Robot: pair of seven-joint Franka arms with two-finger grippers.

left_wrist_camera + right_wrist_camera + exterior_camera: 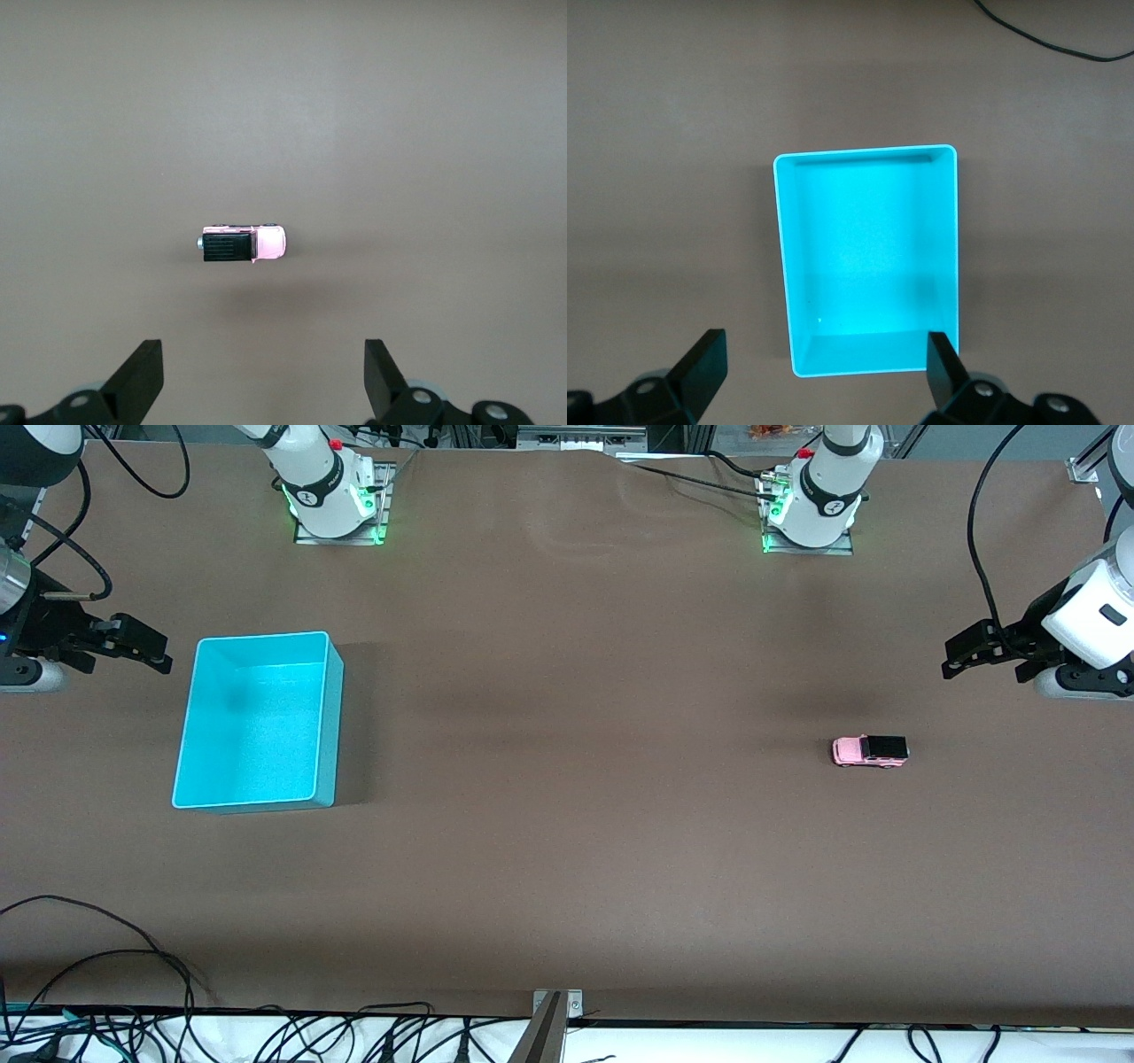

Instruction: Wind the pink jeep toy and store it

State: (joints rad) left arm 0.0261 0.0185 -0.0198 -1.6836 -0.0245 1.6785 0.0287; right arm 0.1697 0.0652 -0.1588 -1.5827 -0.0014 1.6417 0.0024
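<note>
Your toy car (870, 751) sat lower right in the front view, the bin (330, 717) at left; your left gripper (961, 654) and right gripper (146, 646) hung apart-jawed, empty.

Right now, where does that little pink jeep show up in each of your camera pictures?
Front view: the pink jeep toy sits on the brown table, toward the left arm's end.
Left wrist view: mid-picture, ahead of the open left gripper.
Right wrist view: not in it.
Shared landmark: the brown table.
</note>
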